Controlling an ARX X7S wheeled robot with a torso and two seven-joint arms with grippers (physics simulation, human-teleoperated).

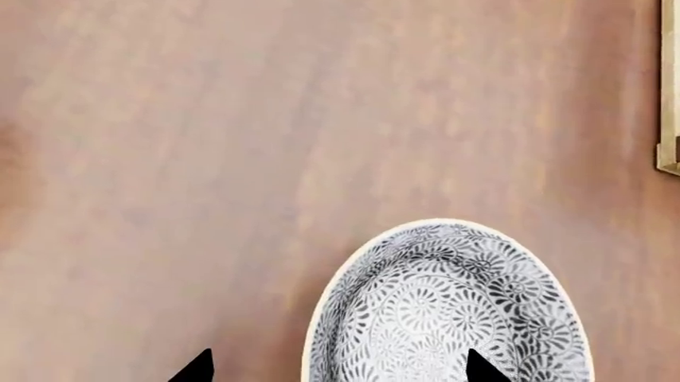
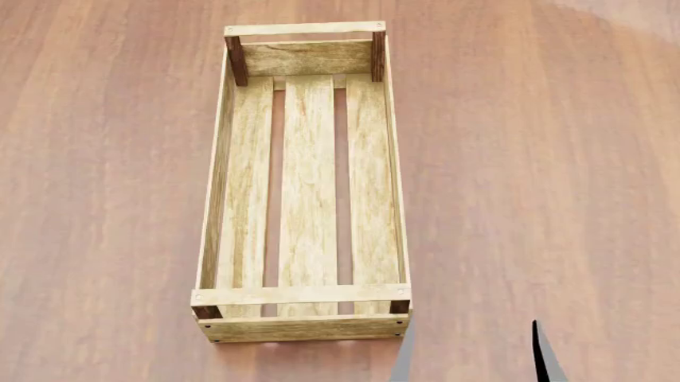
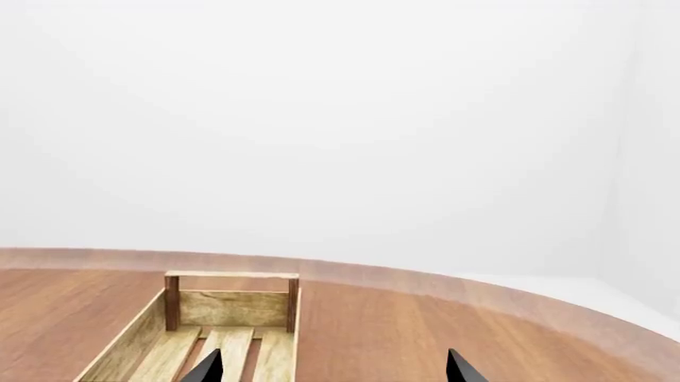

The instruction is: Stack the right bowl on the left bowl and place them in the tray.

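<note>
**Tray stands unfilled, one bowl under the left gripper**

While the head view shows the long wooden tray [image 2: 306, 187] lying on the brown table [image 2: 107, 199], nothing lies on its three floor boards. The right gripper [image 2: 473, 354] appears at the lower edge of that view, just beside the tray's near right corner; its two dark fingers stand apart and hold nothing. The right wrist view looks along the table toward the tray [image 3: 228, 318].

The left gripper [image 1: 338, 368] shows only in its own wrist view. Its finger tips are spread wide: one is over the bare table, the other over a patterned bowl [image 1: 441, 306] (white rim, grey flower design). They do not grip the bowl. A corner of the tray [image 1: 670, 103] is near it. A second bowl is not visible.
</note>
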